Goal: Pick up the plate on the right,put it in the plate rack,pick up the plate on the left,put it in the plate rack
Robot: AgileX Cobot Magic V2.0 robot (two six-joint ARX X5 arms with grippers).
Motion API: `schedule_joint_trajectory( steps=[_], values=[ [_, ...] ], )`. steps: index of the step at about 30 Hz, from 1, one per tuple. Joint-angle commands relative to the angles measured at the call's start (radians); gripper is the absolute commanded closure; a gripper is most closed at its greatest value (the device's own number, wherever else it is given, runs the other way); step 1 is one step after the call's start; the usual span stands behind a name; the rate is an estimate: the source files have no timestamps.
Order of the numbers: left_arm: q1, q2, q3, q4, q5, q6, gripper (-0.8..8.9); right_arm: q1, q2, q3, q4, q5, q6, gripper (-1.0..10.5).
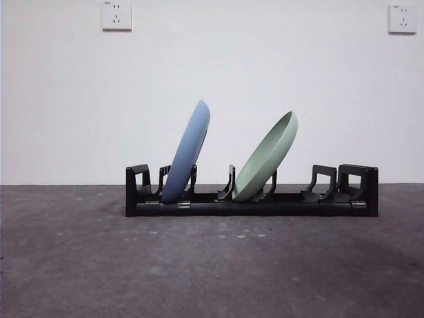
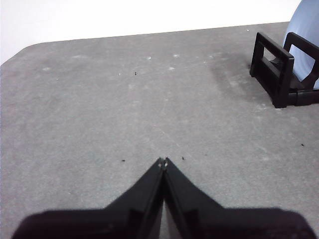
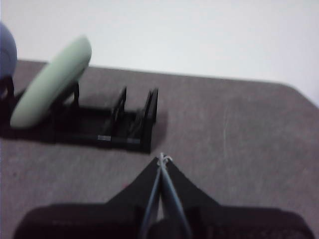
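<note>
- Plate rack (image 1: 252,207) sits on the grey table (image 1: 212,278), lengthwise across the front view, boxy end pieces at both ends.
- Blue plate (image 1: 187,151) stands on edge in a slot near the rack's left end, tilted with its top leaning right; the prongs on either side catch its lower rim, which is why it stays up.
- Green plate (image 1: 267,158) sits in a slot near the middle, leaning further over to the right, propped by the prong behind it. The two plates are apart, not touching.
- Slots toward the right end hold nothing.
- Judgement: both plates racked, so the task looks finished; nothing left on the table to pick up.
- Left gripper (image 2: 163,161): jaws together, holding nothing, hanging over bare table well clear of the rack's left end piece (image 2: 273,67).
- Right gripper (image 3: 162,158): jaws together, nothing between them, near the rack's right end (image 3: 134,122), off the green plate (image 3: 50,87).
- Neither arm shows in the front view; the left is still, the right is moving, clear of the plates to avoid knocking them.
</note>
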Motion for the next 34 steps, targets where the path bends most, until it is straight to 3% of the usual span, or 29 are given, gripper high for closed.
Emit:
schedule_joint_trajectory(
  steps=[1, 34],
  values=[
    [0.003, 0.0, -0.008, 0.005, 0.005, -0.006, 8.17, -0.001, -0.003, -0.041, 0.015, 0.003, 0.016, 9.5],
    [0.003, 0.001, -0.008, 0.005, 0.005, -0.006, 8.17, 0.0, -0.002, -0.097, 0.009, 0.0, 0.034, 9.5]
  ],
)
